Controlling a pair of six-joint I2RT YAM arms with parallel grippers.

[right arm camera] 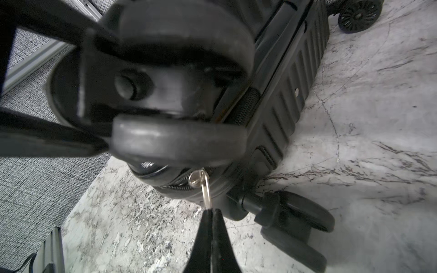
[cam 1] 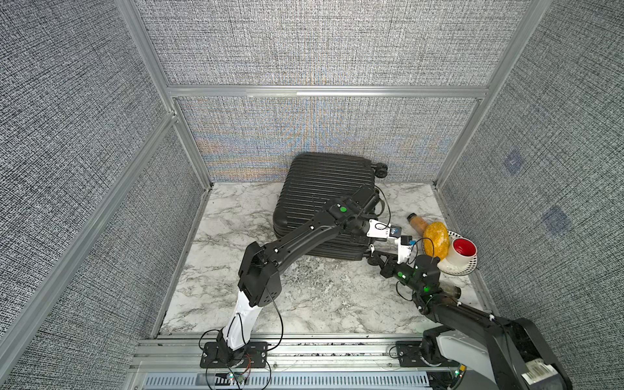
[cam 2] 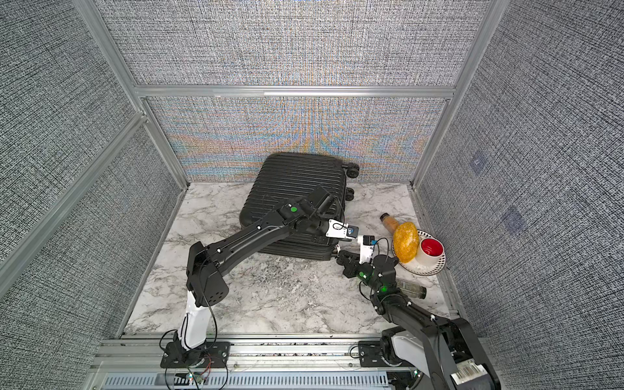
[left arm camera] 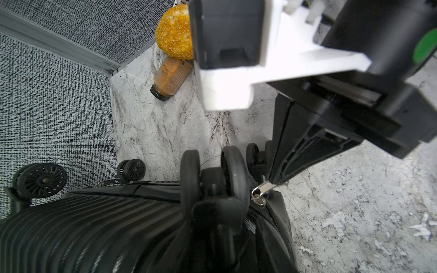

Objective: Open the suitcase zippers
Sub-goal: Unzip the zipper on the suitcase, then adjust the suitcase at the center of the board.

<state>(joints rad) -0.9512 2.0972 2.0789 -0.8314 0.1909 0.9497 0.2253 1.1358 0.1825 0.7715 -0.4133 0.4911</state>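
Your right gripper (right arm camera: 211,212) has its jaws pressed almost together. Pinched between the tips is the silvery pull tab (right arm camera: 206,189) of the zippers (right arm camera: 176,186), and the tab stands out straight from its slider toward those tips. The slider sits on a rounded corner of the suitcase (cam 1: 320,182), just beside the near-corner wheel (right arm camera: 179,139), and the toothed track runs from it round that corner.

Your left gripper (right arm camera: 111,92) is at the same corner from the opposite side. It is part open, with one finger along each disc of that twin wheel. Both fingers look to be against it, though the view is blurred there. In both top views the two wrists crowd together at this corner, and the left arm reaches across the ribbed upper shell.

The suitcase lies flat at the back of the marble table (cam 1: 304,304), close to the rear wall, with its wheel end to your right and its two shells closed on each other. To its right you have a jar (cam 1: 417,224) on its side and a yellow lump (cam 1: 436,243) at the rim of a plate (cam 1: 456,271). The plate carries a white cup (cam 1: 463,251), and a bottle (cam 1: 450,292) lies partly under the right arm.
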